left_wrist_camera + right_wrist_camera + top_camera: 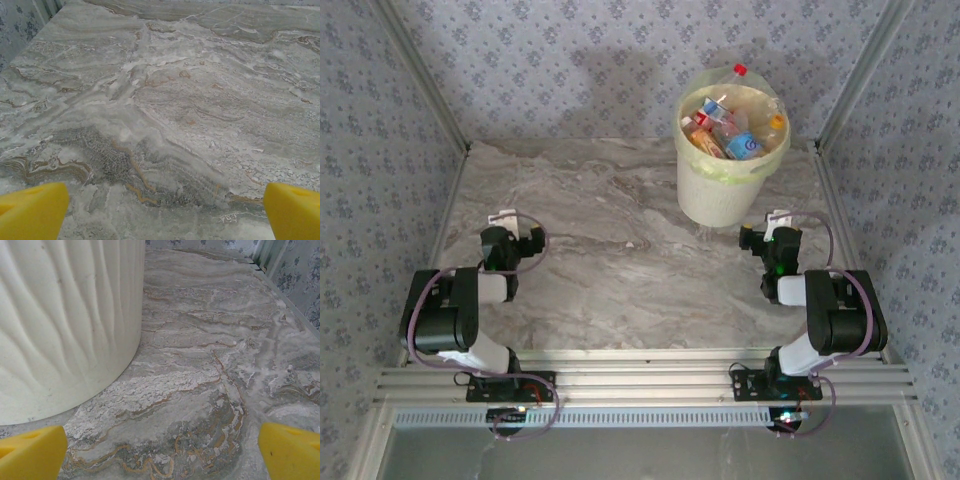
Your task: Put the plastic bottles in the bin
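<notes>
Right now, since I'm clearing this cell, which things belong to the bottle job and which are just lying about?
Job:
small clear plastic bottles with coloured labels, piled inside
large round cream-white bin with pale green liner

Not the job:
grey marble-patterned tabletop
silver aluminium rails
blue floral wall panels

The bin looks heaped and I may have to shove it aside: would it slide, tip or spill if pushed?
The bin would probably slide rather than tip: it is wide and stands flat on the smooth marble table. It is likely light, holding only small plastic bottles. The red-capped bottle poking above the rim might topple out.
</notes>
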Controlling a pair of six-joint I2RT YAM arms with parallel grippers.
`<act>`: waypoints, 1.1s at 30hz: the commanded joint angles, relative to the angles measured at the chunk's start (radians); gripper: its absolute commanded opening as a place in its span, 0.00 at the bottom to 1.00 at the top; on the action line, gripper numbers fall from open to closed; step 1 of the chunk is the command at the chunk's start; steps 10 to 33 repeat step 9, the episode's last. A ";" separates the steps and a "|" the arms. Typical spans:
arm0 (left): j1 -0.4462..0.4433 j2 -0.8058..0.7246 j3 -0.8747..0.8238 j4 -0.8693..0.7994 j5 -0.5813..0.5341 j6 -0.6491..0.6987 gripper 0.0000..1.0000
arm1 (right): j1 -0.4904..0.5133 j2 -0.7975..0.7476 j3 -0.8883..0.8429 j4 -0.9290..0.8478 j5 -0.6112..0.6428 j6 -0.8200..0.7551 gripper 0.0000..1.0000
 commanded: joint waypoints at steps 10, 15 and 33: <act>-0.005 -0.002 0.016 0.001 0.008 0.012 1.00 | -0.002 0.006 0.012 -0.003 0.003 0.007 1.00; -0.005 -0.002 0.016 0.001 0.008 0.012 1.00 | -0.002 0.006 0.012 -0.003 0.003 0.007 1.00; -0.005 -0.002 0.016 0.001 0.008 0.012 1.00 | -0.002 0.006 0.012 -0.003 0.003 0.007 1.00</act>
